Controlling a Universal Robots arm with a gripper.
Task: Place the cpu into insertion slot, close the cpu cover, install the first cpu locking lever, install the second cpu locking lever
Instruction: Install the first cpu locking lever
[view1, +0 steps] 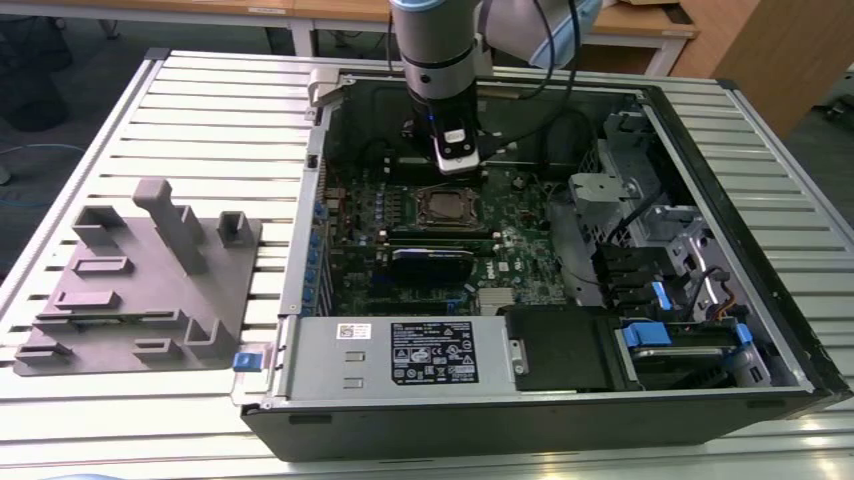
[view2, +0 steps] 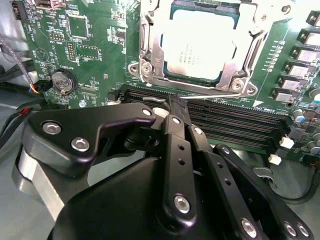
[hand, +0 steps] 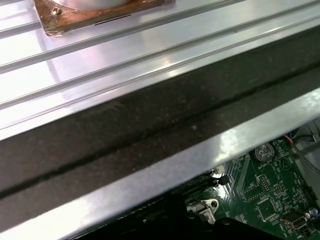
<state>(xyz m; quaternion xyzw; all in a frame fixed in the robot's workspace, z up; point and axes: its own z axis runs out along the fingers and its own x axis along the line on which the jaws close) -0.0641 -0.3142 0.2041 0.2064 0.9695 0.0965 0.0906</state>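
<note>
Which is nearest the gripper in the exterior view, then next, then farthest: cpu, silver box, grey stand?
1. cpu, beside the gripper.
2. silver box, near edge of the case.
3. grey stand, outside the case, exterior view's left.

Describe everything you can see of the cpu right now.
The cpu is a flat square chip with a pale silvery-grey metal top bearing faint print. It lies level on the board, with the silver cpu cover framing it and overlapping its edges. The end effector is just outside that frame, off the chip.
</note>
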